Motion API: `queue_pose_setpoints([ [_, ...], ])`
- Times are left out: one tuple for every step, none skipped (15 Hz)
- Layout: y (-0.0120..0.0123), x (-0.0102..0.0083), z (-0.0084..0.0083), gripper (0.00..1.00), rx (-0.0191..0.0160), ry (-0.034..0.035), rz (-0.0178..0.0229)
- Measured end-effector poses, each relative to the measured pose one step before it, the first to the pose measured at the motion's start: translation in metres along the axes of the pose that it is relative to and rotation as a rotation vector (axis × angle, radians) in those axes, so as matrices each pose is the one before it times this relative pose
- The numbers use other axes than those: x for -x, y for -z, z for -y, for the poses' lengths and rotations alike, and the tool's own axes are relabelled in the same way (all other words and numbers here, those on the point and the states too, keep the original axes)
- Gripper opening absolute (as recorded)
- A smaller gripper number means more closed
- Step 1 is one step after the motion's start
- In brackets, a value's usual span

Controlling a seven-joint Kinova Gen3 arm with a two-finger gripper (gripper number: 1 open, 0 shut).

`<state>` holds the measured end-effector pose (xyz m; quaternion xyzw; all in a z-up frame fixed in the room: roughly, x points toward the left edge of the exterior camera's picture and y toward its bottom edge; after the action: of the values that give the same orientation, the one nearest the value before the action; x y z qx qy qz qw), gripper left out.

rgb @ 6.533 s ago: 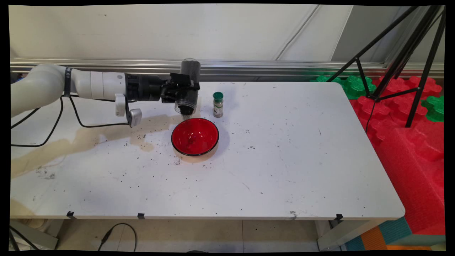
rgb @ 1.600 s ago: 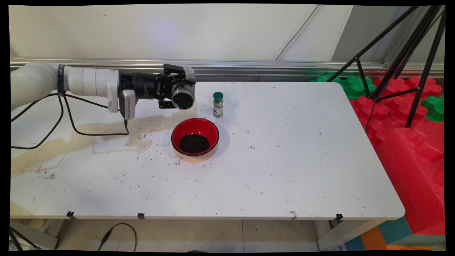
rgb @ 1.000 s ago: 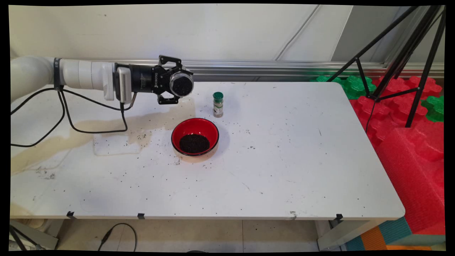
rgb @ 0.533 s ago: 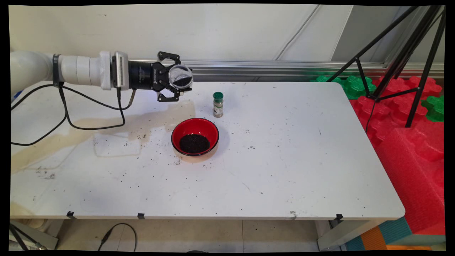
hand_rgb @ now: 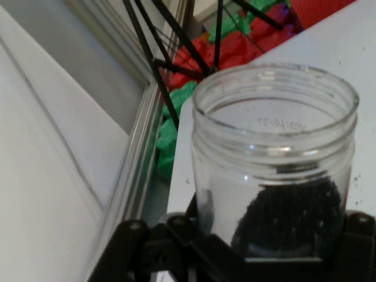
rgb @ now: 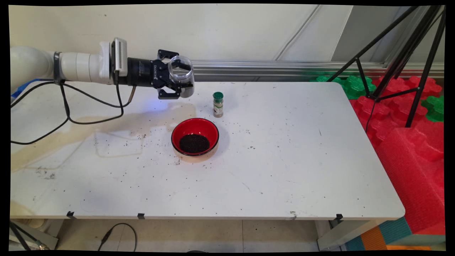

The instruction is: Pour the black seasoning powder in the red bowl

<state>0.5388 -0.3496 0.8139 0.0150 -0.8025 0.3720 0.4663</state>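
One clear jar (rgb: 181,75) clamped between the gripper (rgb: 173,77) fingers, upper left of centre.
It holds dark grains, tilted above the table (rgb: 284,160), up-left of the red bowl (rgb: 195,136) and green-capped bottle (rgb: 218,104).

Clear jar (rgb: 181,75), open-mouthed, some black grains inside.
Gripped in the gripper (rgb: 170,79), tilted, above and behind-left of the red bowl (rgb: 194,136).

A glossy white tubular arm (rgb: 76,67) ends in a black two-finger gripper (rgb: 176,78) with white lettering; thin black cables (rgb: 67,117) hang beneath.
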Motion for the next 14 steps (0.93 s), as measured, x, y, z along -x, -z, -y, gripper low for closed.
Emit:
queue_pose_setpoints([
  [-0.00039, 0.00027, 0.00129, 0.0, 0.00032, 0.03796, -0.00449],
  [-0.00022, 0.00019, 0.00085, 0.0, 0.00012, 0.02409, -0.00277],
  [-0.00054, 0.00035, 0.00139, 0.0, 0.00019, 0.03581, -0.00388],
  [-0.00036, 0.00026, 0.00098, 0.0, -0.00023, 0.02407, -0.00255],
  [-0.00048, 0.00047, 0.00149, 0.0, -0.0005, 0.03484, -0.00304],
  [-0.0009, 0.00069, 0.00209, 0.0, -0.00157, 0.03958, -0.00282],
  [-0.0007, 0.00067, 0.00198, 0.0, -0.00198, 0.03652, -0.00186],
  [-0.00061, 0.00078, 0.00185, 0.0, -0.00259, 0.03141, -0.00011],
  [-0.00049, 0.00053, 0.00118, 0.0, -0.00148, 0.01981, 0.00013],
  [-0.00069, 0.00094, 0.00214, 0.0, -0.00317, 0.03248, 0.00065],
  [-0.00091, 0.00117, 0.00261, 0.0, -0.00392, 0.03707, 0.00101],
  [-0.00088, 0.00132, 0.00264, 0.0, -0.00439, 0.03587, 0.00153],
  [-0.00074, 0.00122, 0.00222, 0.0, -0.00397, 0.03139, 0.00182],
  [-0.00064, 0.00091, 0.00149, 0.0, -0.00213, 0.02019, 0.00164],
])
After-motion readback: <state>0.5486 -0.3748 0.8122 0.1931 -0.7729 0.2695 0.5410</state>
